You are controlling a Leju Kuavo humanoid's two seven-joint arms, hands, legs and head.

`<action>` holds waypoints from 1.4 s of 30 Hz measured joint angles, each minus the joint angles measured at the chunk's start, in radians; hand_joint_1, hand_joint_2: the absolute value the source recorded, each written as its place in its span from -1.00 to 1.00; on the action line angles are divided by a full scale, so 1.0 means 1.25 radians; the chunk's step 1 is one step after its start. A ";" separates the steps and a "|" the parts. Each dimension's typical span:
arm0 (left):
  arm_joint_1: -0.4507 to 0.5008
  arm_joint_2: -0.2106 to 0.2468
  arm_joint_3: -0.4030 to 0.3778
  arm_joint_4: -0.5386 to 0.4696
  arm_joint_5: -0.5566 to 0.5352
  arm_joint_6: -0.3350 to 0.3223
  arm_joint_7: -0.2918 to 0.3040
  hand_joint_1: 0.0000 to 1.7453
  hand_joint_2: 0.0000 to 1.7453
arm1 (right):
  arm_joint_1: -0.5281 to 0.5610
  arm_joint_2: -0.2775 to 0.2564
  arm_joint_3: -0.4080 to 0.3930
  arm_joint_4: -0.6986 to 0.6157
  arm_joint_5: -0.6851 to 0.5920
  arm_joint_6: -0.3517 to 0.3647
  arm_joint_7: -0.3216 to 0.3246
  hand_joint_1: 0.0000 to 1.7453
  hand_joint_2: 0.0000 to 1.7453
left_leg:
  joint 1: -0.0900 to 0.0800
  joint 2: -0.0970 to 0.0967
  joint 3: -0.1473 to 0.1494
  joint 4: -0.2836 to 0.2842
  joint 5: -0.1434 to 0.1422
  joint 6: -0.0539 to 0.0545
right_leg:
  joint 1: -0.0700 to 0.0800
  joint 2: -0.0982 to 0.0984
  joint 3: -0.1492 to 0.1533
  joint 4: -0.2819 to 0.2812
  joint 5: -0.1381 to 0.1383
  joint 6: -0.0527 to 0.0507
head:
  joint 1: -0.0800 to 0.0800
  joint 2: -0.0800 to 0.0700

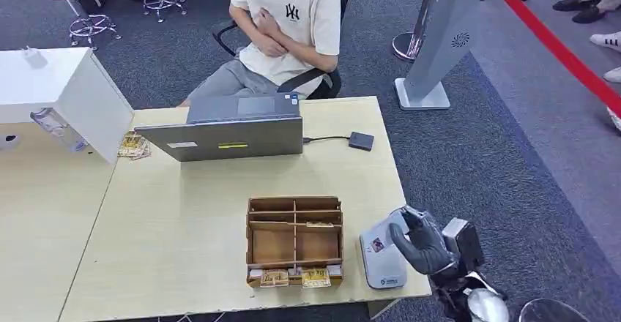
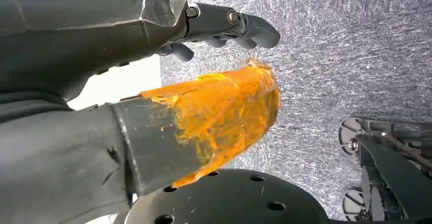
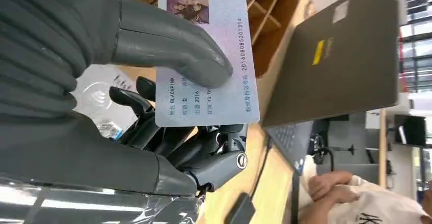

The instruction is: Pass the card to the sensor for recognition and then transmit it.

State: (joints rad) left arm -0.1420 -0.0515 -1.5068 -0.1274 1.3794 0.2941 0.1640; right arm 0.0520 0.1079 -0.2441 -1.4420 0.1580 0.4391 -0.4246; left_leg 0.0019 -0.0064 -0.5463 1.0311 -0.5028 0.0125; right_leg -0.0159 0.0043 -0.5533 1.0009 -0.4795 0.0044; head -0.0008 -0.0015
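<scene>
My right hand is at the table's front right corner and holds a pale ID card just over the white card sensor. In the right wrist view the card, with a small photo and printed text, is pinched between the thick thumb and the dark fingers beneath it. The sensor with its wave symbol shows behind the card. My left hand hangs over the grey carpet with its orange-taped thumb apart from the fingers, holding nothing.
A cardboard organiser with cards in its front slots stands left of the sensor. Behind it are a grey laptop and a small black cabled box. A person sits behind the table. A white box is at far left.
</scene>
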 joint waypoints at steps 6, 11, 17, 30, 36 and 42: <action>0.000 0.000 -0.008 0.000 0.003 -0.001 0.002 -1.00 -1.00 | 0.000 -0.017 0.001 0.020 0.108 -0.046 -0.012 1.00 1.00 | 0.000 0.000 0.000 0.000 0.000 0.000 | 0.000 0.000 0.000 0.000 0.000 0.000 | 0.000 0.000; 0.000 0.000 -0.013 0.000 0.014 -0.002 0.003 -1.00 -1.00 | -0.003 -0.033 0.014 0.045 0.189 -0.084 -0.016 1.00 1.00 | 0.000 0.000 0.000 0.000 0.000 0.000 | 0.000 0.000 0.000 0.000 0.000 0.000 | 0.000 0.000; 0.000 0.001 -0.015 0.000 0.021 -0.003 0.003 -1.00 -1.00 | -0.012 -0.051 0.034 0.079 0.248 -0.117 -0.028 1.00 1.00 | 0.000 0.000 0.000 0.000 0.000 0.000 | 0.000 0.000 0.000 0.000 0.000 0.000 | 0.000 0.000; 0.000 0.004 -0.022 0.000 0.034 -0.003 0.002 -1.00 -1.00 | -0.049 -0.074 0.041 0.148 0.330 -0.189 -0.020 1.00 1.00 | 0.000 0.000 0.000 0.000 0.000 0.000 | 0.000 0.000 0.000 0.000 0.000 0.000 | 0.000 0.000; 0.000 0.006 -0.026 0.000 0.041 -0.003 0.001 -1.00 -1.00 | -0.068 -0.079 0.041 0.171 0.352 -0.215 -0.012 1.00 1.00 | 0.000 0.000 0.000 0.000 0.000 0.000 | 0.000 0.000 0.000 0.000 0.000 0.000 | 0.000 0.000; 0.000 0.007 -0.026 0.000 0.043 -0.003 -0.005 -1.00 -1.00 | -0.092 -0.089 0.040 0.203 0.402 -0.245 0.000 1.00 1.00 | 0.000 0.000 0.000 0.000 0.000 0.000 | 0.000 0.000 0.000 0.000 0.000 0.000 | 0.000 0.000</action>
State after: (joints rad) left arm -0.1422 -0.0431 -1.5396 -0.1274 1.4336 0.2903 0.1583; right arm -0.0628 -0.0031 -0.1942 -1.1883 0.6603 0.1332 -0.4246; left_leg 0.0019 -0.0064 -0.5462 1.0312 -0.5028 0.0125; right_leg -0.0159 0.0044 -0.5532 1.0009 -0.4794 0.0045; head -0.0008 -0.0015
